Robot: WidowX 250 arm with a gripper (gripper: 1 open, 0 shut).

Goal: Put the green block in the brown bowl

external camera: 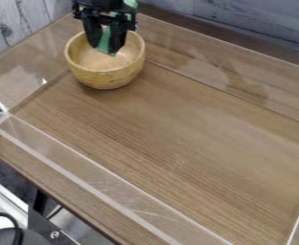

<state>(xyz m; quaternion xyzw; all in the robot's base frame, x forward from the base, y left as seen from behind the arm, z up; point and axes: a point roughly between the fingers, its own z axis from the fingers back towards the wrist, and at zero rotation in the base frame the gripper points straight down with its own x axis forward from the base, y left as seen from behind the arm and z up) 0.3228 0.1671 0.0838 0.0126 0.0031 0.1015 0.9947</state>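
Green block [103,36]: held upright between the claw's fingers, long axis close to vertical, lower end dipped inside the bowl's rim at the far side of the cavity; whether that end touches the bowl floor cannot be told.

Claw [104,38]: closed tight on the green block, pointed straight down from above the bowl; only its dark fingers and a little of the wrist are seen at the top edge of the view.

Deciding relation: the block lies directly below the claw and over the bowl's opening, so release is judged to be all that is needed; no sideways travel is called for.

Brown bowl [106,69]: set at the far left of the table, upright, its pale floor visible on the near side of the block; the thick rim is close around the fingers on the far side.

Risk: being upright and about as long as the bowl is wide, the block is judged likely to tip on release and may lean on the rim.

Table [178,144]: wood-grain top, bordered by a clear raised wall [62,158] on the near and left sides.

Open room: ample space is offered to the right and near side, and straight up for withdrawal.
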